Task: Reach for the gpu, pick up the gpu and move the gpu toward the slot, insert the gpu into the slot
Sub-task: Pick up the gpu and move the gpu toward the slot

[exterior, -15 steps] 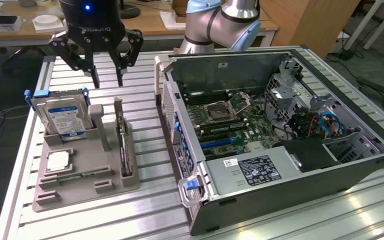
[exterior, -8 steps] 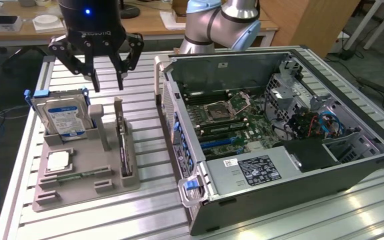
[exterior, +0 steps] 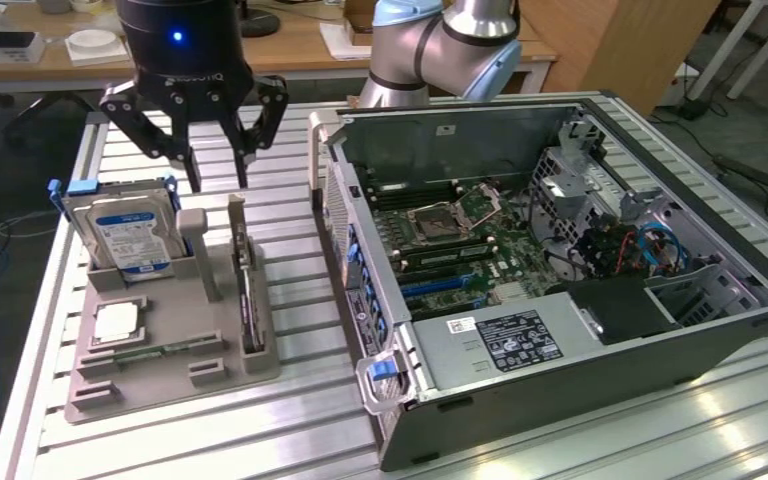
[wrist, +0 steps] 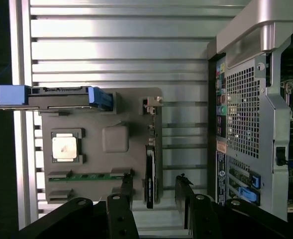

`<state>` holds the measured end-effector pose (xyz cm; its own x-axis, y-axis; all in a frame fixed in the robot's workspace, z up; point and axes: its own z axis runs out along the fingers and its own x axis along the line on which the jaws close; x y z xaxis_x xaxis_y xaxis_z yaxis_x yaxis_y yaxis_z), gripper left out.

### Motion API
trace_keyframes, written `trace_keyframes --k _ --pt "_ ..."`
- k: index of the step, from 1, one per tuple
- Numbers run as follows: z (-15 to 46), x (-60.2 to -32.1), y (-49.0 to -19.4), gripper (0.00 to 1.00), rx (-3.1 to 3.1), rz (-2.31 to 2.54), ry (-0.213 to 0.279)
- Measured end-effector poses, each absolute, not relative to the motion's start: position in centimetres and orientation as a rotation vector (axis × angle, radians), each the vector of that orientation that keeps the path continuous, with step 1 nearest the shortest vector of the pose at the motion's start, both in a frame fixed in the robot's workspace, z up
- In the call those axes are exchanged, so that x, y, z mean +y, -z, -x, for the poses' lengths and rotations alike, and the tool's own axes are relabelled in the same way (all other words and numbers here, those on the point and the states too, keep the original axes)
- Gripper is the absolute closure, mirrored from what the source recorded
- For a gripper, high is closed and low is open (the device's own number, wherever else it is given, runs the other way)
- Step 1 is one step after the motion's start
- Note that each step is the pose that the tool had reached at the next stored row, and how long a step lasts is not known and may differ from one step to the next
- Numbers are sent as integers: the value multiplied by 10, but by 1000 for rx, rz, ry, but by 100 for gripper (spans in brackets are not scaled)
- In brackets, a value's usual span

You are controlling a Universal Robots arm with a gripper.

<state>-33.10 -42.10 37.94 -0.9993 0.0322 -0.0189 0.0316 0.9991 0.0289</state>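
Black end effector [exterior: 217, 180] hangs part open with nothing in it, over the thin dark card-shaped gpu [exterior: 248, 290] standing on edge in the grey plastic holder tray [exterior: 131, 385]. Probably best to centre the fingers [wrist: 188, 204] across the card's thin faces and come down straight.

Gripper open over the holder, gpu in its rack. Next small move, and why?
Probably a straight descent onto the gpu. The gripper is open and hangs above the grey holder; in the wrist view the card, standing on edge, lines up between its fingers, untouched. Nothing is gripped, so lowering looks due before closing.
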Motion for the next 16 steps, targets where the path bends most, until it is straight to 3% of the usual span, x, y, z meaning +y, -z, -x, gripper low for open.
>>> trace_keyframes --k 16 --pt "331 -422 -371 53 3121 -50 -45"
